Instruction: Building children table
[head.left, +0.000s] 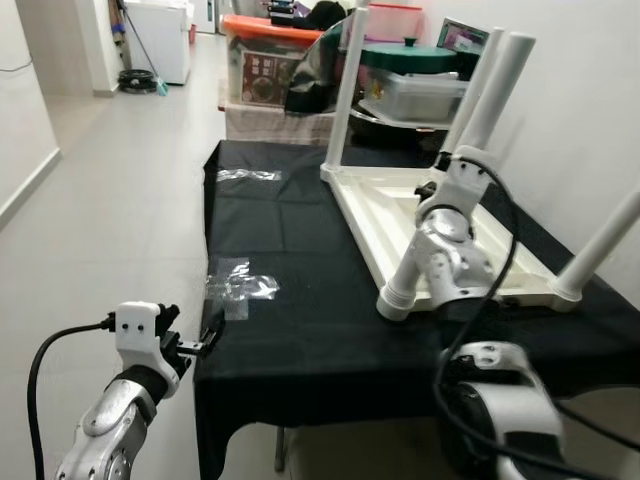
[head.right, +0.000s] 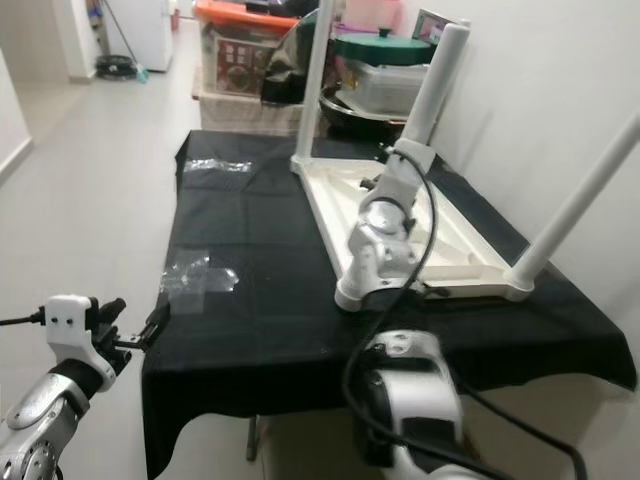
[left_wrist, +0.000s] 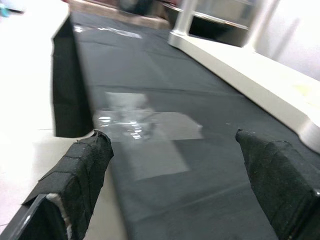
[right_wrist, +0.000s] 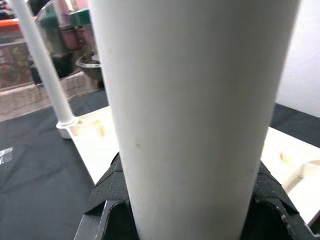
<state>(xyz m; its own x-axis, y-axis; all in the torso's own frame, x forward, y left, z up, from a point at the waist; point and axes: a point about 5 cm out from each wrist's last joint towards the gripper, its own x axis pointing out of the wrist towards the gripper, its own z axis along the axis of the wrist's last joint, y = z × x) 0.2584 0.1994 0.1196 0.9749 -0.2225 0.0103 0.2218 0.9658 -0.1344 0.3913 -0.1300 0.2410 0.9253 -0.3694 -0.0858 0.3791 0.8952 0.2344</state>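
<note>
Pale glossy tiled floor (head.left: 120, 190) running back along a corridor, plain white wall (head.left: 570, 90) on the right. Black cloth-covered long table (head.left: 270, 300) in front (crinkled clear plastic wrap (head.left: 238, 282) on it), stacked lidded plastic storage boxes (head.left: 265, 60) behind.

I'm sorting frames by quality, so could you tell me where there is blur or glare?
Left wrist view: soft background, glare on the plastic wrap, left gripper fingers fairly sharp. Right wrist view: the leg held by the right gripper is too close, featureless. Eye views: mostly sharp.
</note>
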